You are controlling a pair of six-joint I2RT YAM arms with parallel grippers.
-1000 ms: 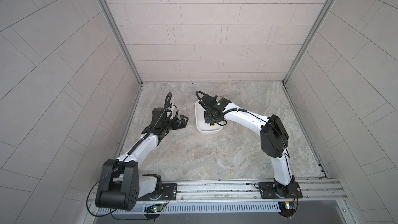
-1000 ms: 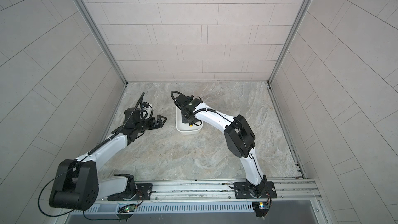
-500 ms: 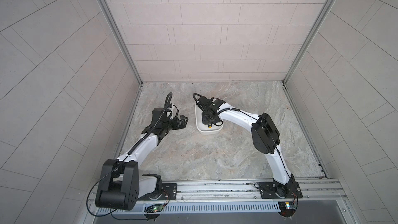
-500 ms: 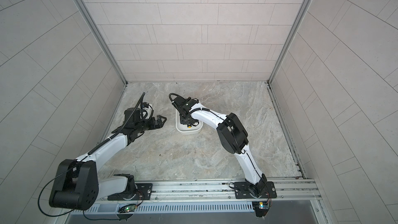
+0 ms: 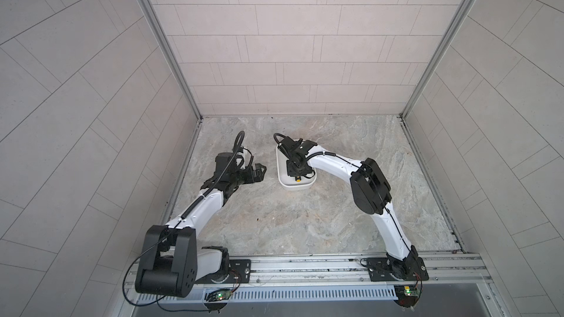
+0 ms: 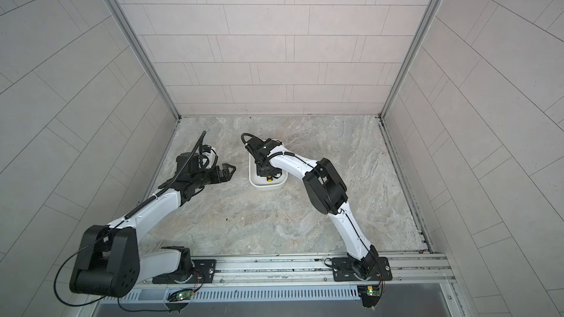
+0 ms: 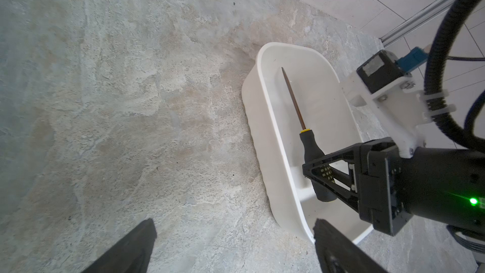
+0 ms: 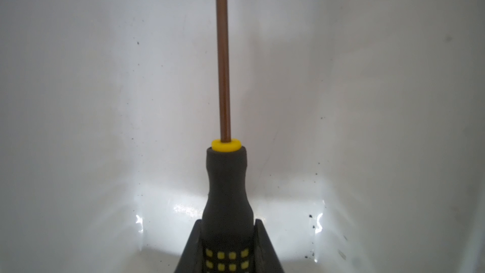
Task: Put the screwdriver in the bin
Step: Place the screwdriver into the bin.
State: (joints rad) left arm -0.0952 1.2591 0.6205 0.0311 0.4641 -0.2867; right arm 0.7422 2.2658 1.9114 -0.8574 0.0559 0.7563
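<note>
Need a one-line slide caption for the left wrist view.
Right tool holds the screwdriver by its handle inside the white bin; left tool open nearby.

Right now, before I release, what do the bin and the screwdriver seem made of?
Bin: probably moulded plastic, glossy white; glare on its floor, rounded seamless walls. Screwdriver: handle looks matt black rubbery plastic with yellow squares and collar; shaft likely metal, thin, straight, brownish, perhaps coated.

A laboratory robot cell is indicated: pale grey panelled walls, mottled stone-patterned worktop, silver slotted rail carrying white-and-black robot arms.
</note>
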